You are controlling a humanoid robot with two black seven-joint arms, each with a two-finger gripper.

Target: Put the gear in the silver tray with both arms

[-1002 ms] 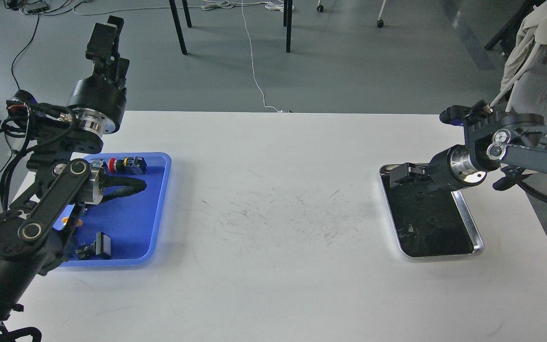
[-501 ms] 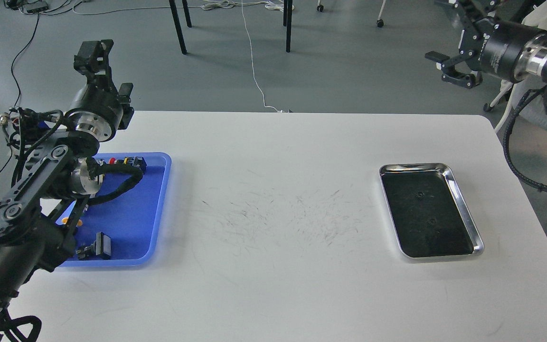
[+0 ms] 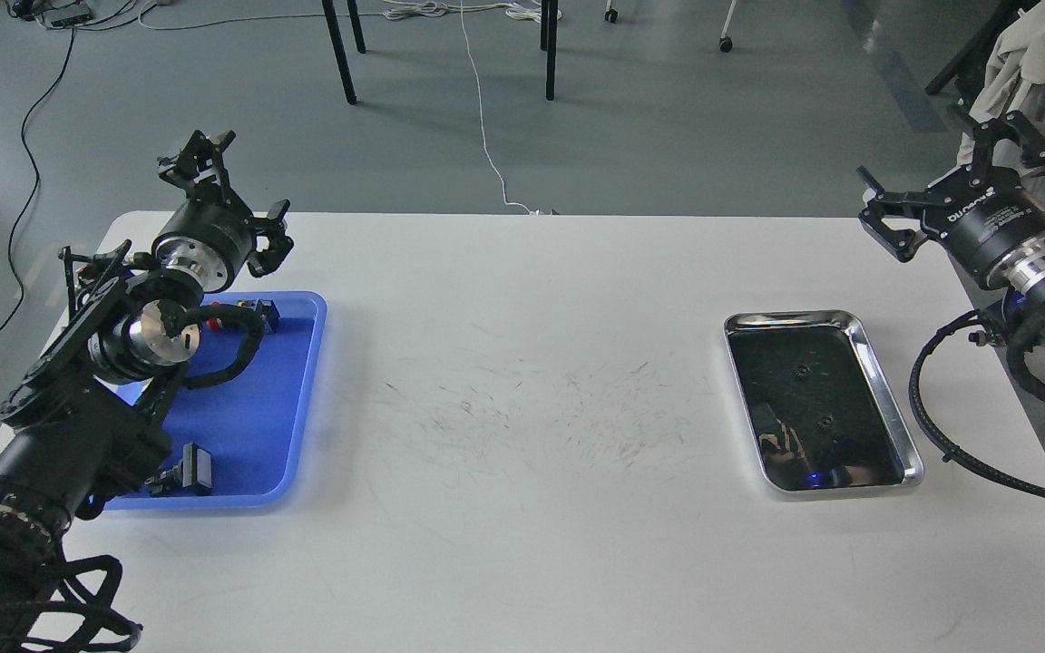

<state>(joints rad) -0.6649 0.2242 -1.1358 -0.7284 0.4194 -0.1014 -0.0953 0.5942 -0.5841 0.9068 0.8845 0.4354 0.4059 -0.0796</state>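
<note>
The silver tray [image 3: 891, 399] lies on the right of the white table; its dark bottom holds nothing but reflections. My right gripper [image 3: 953, 179] hangs above the table's far right corner, behind the tray and apart from it, with its claws spread open and empty. My left gripper [image 3: 234, 198] is at the far left, just behind the blue tray [image 3: 250, 408], with its claws open and empty. I cannot make out a gear; my left arm hides part of the blue tray.
The blue tray holds a red-and-black button part [image 3: 246, 315] at its back and a black part [image 3: 185, 473] at its front. A black cable [image 3: 931, 435] loops from my right arm beside the silver tray. Chair legs and cords are on the floor behind.
My right gripper left the silver tray, swung up and back, and now sits higher by the far right corner. My left gripper came down toward the blue tray and spread its claws.
</note>
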